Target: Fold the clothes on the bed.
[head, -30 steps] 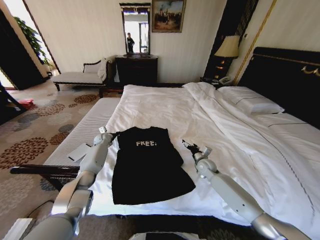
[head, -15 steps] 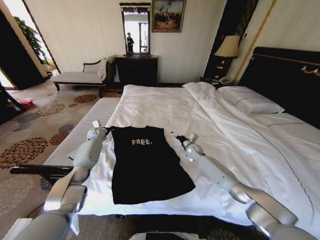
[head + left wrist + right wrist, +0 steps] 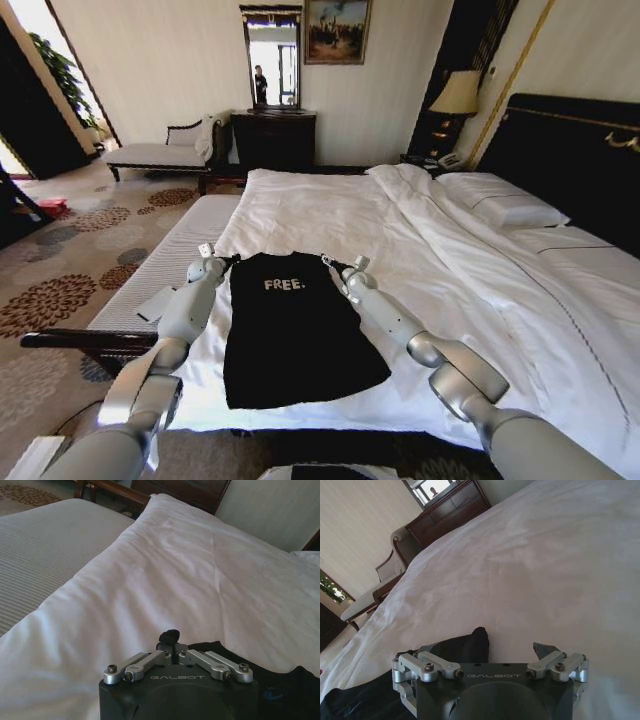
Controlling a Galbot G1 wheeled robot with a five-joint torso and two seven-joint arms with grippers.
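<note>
The black T-shirt (image 3: pixel 295 335) with white "FREE." lettering lies flat near the edge of the white bed (image 3: pixel 420 240). My left gripper (image 3: pixel 222 263) is at the shirt's top left corner. In the left wrist view this gripper (image 3: pixel 171 639) is shut on a pinch of the black fabric (image 3: pixel 235 655). My right gripper (image 3: pixel 331 263) is at the shirt's top right corner. In the right wrist view it (image 3: pixel 512 649) stands open on the white sheet (image 3: pixel 545 565), with a raised fold of the shirt (image 3: pixel 470 645) against one side; one dark fingertip (image 3: pixel 541 649) shows.
A pale striped bench (image 3: pixel 170 255) with a dark wooden rail (image 3: pixel 80 340) runs along the bed's left side, with a white sheet of paper (image 3: pixel 155 303) on it. Pillows (image 3: pixel 500 205) and the dark headboard (image 3: pixel 570 150) lie far right. A chaise (image 3: pixel 150 155) and dresser (image 3: pixel 273 140) stand by the wall.
My right gripper has slid left across the sheet to the shirt's top right corner. My left gripper drew the top left corner outward, then came back a little, and the shirt's top edge shifted with it.
</note>
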